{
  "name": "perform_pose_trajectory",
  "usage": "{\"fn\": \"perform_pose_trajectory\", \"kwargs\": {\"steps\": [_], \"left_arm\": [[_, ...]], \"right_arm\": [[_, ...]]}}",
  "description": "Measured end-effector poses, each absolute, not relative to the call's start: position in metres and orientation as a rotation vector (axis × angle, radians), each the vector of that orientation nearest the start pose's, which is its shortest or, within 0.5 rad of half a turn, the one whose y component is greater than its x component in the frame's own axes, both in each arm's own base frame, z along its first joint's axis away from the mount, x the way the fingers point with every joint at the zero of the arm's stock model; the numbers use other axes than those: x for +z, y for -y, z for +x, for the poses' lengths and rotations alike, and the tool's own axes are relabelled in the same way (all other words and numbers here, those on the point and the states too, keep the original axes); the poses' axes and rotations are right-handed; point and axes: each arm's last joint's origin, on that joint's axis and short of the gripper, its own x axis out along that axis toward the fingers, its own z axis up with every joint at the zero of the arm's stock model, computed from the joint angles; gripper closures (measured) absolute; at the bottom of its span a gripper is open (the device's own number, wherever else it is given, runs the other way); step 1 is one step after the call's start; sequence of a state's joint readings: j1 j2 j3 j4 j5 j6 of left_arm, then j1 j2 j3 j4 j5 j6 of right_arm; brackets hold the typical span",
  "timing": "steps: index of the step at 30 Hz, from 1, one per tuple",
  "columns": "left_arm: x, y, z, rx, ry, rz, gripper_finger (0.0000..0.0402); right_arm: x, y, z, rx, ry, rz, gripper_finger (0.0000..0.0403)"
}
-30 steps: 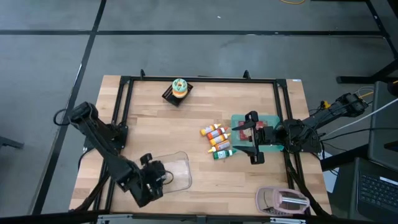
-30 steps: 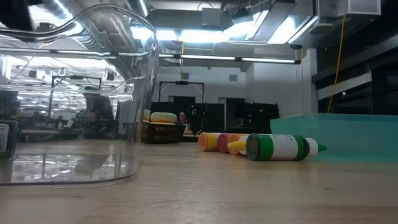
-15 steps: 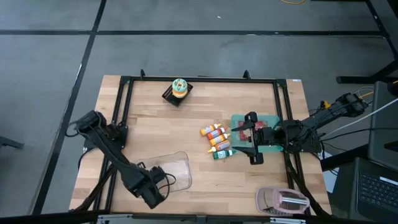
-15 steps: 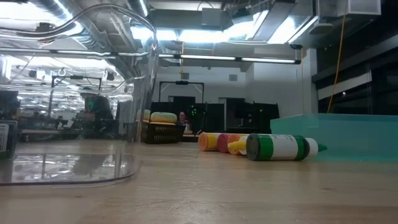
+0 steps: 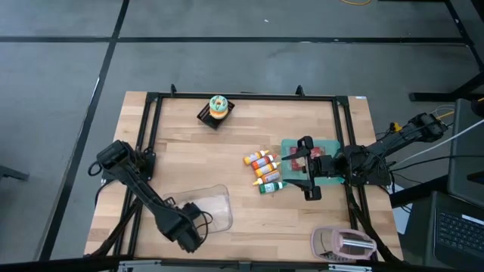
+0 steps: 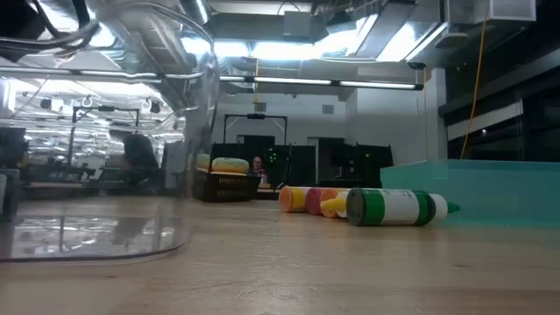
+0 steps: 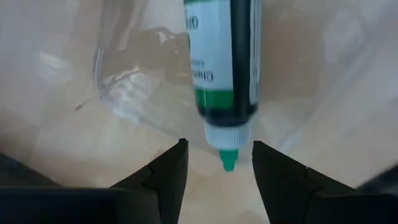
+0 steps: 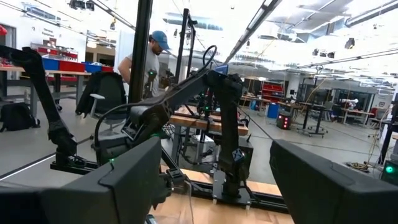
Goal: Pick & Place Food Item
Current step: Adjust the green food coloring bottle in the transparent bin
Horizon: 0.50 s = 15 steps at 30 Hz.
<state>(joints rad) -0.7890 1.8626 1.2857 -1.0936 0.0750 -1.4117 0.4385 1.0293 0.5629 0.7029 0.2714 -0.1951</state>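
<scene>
Left gripper point(image 5: 203, 219) at the clear container point(image 5: 214, 204), near the table's point(image 5: 189, 151) front-left edge.

Its fingers point(image 7: 165, 171) stand parted, the green-capped bottle point(image 7: 224, 74) lying just beyond them inside the container, ungripped. The right gripper point(image 5: 305, 166) waits over the teal tray point(image 5: 327, 143) by the right edge, jaws partly apart. A cluster of bottles point(image 5: 265, 170) lies beside the tray. Bare wood spans the middle; a donut toy point(image 5: 218, 106) sits near the far edge.

In the left wrist view the green-capped bottle point(image 7: 222, 74) is cut off by the frame's edge, its label only partly readable. From above, the left tool point(image 5: 177, 223) blurs into the clear container point(image 5: 214, 208), its fingers indistinct. The turquoise bin point(image 6: 490, 188) runs off the low view's edge.
</scene>
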Motion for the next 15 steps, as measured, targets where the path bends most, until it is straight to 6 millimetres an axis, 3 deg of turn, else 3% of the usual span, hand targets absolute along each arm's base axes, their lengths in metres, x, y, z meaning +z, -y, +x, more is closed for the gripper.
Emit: {"fn": "perform_pose_trajectory", "kwargs": {"steps": [15], "left_arm": [[0.153, 0.232, 0.224, 0.496, -1.598, -0.532, 0.0235]], "right_arm": [[0.296, -0.088, 0.205, 0.144, 0.237, -0.107, 0.0108]]}}
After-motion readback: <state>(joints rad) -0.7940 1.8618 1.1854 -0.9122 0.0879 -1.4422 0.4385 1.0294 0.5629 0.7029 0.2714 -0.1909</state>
